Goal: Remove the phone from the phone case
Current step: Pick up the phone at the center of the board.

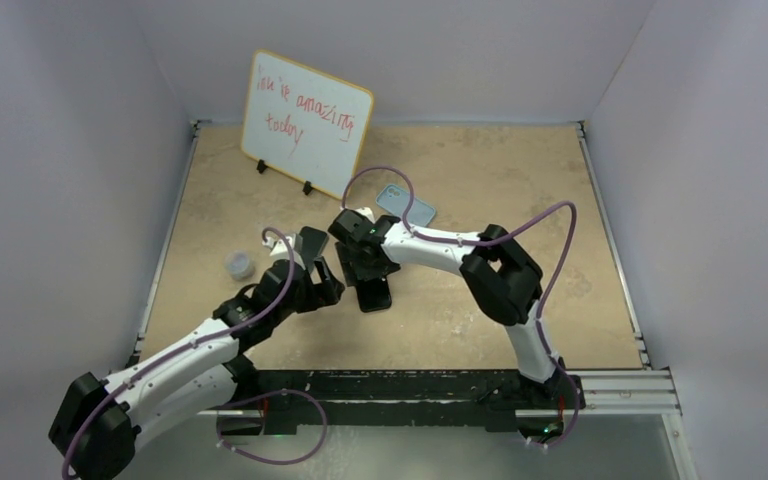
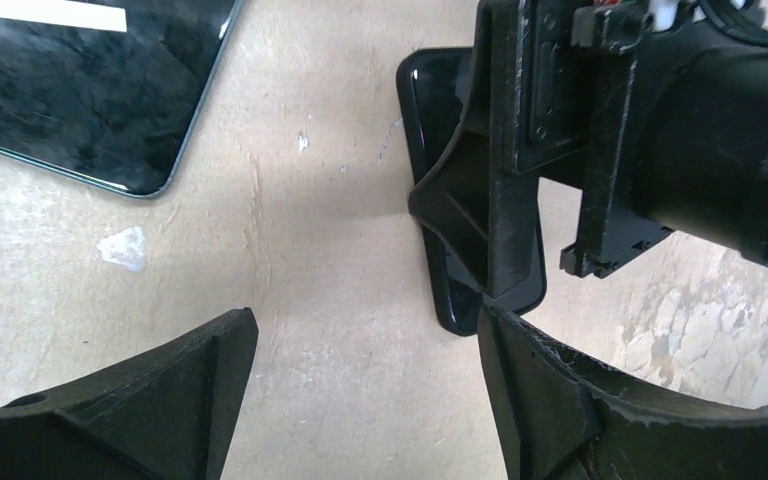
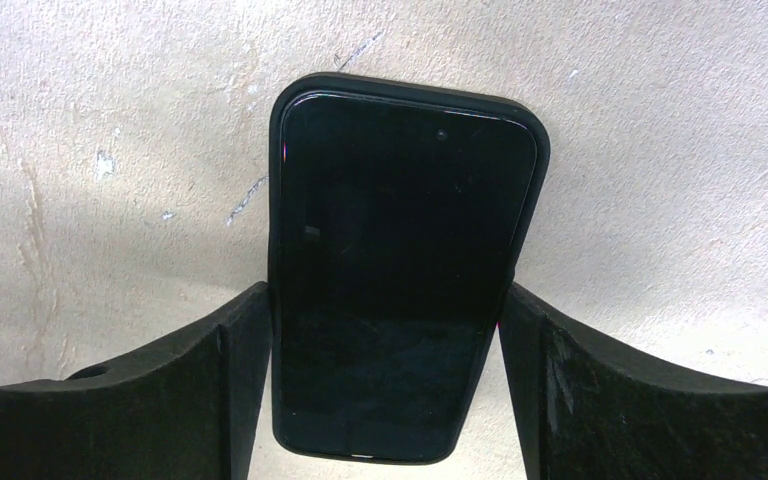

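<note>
Beige mottled table (image 1: 520, 160) between lilac walls (image 1: 60, 150) bears the cased phone (image 3: 400, 270), pinched by the right gripper (image 3: 388, 330); the left gripper (image 2: 365, 335) gapes empty.

Mottled beige tabletop (image 1: 520, 170) — pale lilac walls (image 1: 70, 150)

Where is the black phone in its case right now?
The cased phone lies near the middle of the table in the top view, clamped between the fingers of the right gripper, with the open left gripper just left of it.
</note>
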You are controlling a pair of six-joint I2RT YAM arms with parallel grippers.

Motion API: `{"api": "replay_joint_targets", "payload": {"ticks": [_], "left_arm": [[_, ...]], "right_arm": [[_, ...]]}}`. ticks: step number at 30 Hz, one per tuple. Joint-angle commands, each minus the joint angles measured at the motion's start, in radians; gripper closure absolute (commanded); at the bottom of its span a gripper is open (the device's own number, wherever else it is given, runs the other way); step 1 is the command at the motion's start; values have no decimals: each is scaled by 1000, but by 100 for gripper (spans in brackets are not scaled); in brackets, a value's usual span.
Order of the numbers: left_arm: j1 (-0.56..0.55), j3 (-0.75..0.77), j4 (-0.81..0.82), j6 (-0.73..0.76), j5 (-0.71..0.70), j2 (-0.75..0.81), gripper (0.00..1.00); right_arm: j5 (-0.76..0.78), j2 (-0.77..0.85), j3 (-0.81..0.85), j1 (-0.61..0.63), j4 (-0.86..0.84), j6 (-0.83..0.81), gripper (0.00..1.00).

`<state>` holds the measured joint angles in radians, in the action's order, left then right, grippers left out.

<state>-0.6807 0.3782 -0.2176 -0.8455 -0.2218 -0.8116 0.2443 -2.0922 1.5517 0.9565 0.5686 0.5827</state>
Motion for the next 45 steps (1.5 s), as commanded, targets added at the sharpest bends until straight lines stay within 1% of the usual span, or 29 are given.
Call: {"api": "replay_joint_targets", "payload": {"ticks": [1, 4, 9, 14, 20, 24, 29, 32, 35, 37, 39, 42, 44, 45], "left_arm": [[7, -11, 79, -2, 73, -32, 16], [7, -23, 113, -14, 101, -40, 16], [7, -42, 200, -43, 191, -89, 16], [7, -72, 339, -100, 280, -157, 17], [7, -88, 408, -118, 314, -195, 18], [7, -98, 450, -126, 316, -230, 20], [6, -92, 521, -129, 327, -299, 26], [6, -88, 568, -139, 348, -331, 34], [6, -87, 593, -144, 355, -339, 50], [6, -87, 602, -149, 358, -334, 63], [6, -89, 604, -155, 362, -325, 75], [5, -97, 608, -166, 367, -305, 91], [6, -103, 615, -174, 368, -296, 99], [6, -105, 617, -177, 369, -296, 100]], "right_arm": [[-33, 69, -44, 2, -9, -15, 41], [-82, 113, -80, -7, -56, -20, 44], [-132, 171, -128, -25, -107, -22, 47], [-241, 241, -208, -57, -208, 6, 48], [-379, 318, -315, -102, -350, 58, 48], [-413, 330, -334, -109, -381, 63, 49], [-432, 331, -349, -110, -398, 63, 49], [-436, 333, -359, -110, -405, 66, 49], [-433, 337, -368, -110, -413, 68, 49], [-434, 340, -377, -112, -425, 69, 47], [-435, 352, -397, -113, -452, 74, 45], [-439, 380, -427, -121, -492, 87, 38], [-445, 397, -446, -128, -516, 95, 35], [-448, 403, -453, -130, -527, 98, 33]]}}
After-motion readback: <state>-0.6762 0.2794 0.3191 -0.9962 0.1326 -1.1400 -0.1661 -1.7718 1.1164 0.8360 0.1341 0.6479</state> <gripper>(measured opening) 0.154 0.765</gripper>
